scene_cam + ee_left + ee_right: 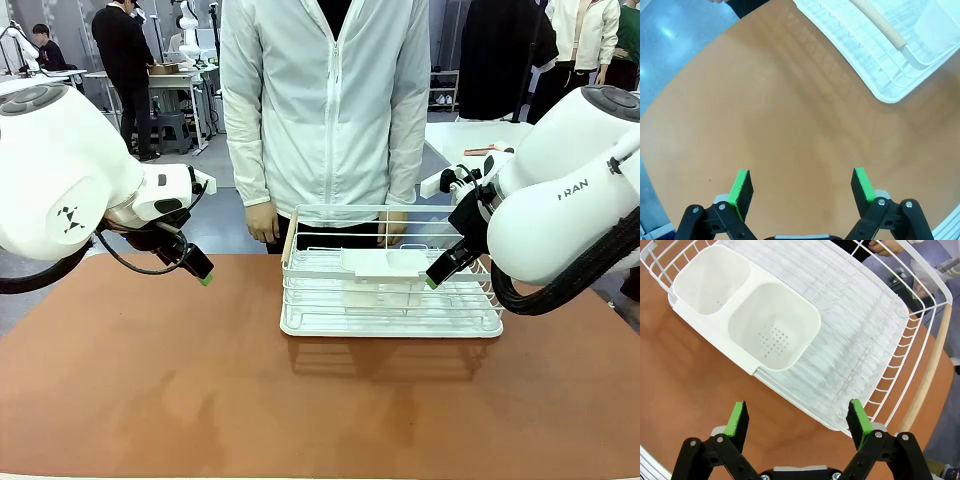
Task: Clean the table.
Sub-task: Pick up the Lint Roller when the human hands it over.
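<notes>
Across the lower half of the front view, the table (180, 390), reddish-brown and matte, bare in its near part; toward the far edge, just right of centre, a white wire rack (300, 322) resting on it, with a white two-cup holder (385, 264) set across the wires. Behind the rack, at upper centre, a person (325, 100) in a white jacket, one hand (263, 222) hanging near the rack's left corner. At centre left, the left gripper (205, 278), hovering above the far-left part of the table, apart from the rack; in the left wrist view, jaws spread wide, green pads (741, 186) well apart over bare tabletop, nothing between them; rack corner and its wooden handle (880, 25) at upper right of that view. At centre right, the right gripper (432, 281), tilted down at the rack's right side; in the right wrist view, jaws likewise spread and empty, above the rack's rim and a strip of table, with the holder's two perforated cups at upper left.
</notes>
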Action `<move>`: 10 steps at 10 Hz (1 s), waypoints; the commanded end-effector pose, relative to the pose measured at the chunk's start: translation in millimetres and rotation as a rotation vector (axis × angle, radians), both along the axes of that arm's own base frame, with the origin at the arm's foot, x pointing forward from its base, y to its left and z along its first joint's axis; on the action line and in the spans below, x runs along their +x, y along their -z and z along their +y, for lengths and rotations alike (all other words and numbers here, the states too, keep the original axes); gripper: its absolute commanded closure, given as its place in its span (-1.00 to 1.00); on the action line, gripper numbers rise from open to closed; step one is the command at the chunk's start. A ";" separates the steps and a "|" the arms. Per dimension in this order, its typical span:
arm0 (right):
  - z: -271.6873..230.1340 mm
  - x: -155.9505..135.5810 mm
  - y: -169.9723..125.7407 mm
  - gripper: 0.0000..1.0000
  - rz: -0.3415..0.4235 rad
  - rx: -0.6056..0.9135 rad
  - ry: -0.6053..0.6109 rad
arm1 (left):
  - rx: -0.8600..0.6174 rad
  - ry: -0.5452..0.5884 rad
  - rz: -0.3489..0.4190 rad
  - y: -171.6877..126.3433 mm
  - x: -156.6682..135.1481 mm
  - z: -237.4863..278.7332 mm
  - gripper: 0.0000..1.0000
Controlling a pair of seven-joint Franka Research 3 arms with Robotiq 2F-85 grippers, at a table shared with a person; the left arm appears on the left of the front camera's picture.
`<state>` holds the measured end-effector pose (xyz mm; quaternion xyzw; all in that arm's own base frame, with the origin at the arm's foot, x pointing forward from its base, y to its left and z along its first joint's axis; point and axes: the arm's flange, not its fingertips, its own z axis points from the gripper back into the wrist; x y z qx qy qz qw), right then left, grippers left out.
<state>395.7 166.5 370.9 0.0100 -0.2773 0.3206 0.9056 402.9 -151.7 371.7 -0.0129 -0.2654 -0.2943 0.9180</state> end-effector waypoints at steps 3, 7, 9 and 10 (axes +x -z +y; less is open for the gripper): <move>-17.7 0.5 -46.7 -1.00 -0.112 -0.002 -0.183 | 0.055 0.253 0.051 -38.2 -4.9 5.4 -1.00; -111.1 12.5 -140.0 -1.00 -0.075 0.159 -0.658 | -0.092 0.997 0.103 -151.2 -25.3 93.2 -1.00; -170.5 22.8 -151.6 -1.00 -0.077 0.281 -0.552 | -0.212 0.997 -0.083 -170.7 -28.5 163.6 -1.00; -203.6 26.8 -156.3 -1.00 -0.078 0.347 -0.430 | -0.258 0.854 -0.050 -172.8 -28.8 198.7 -1.00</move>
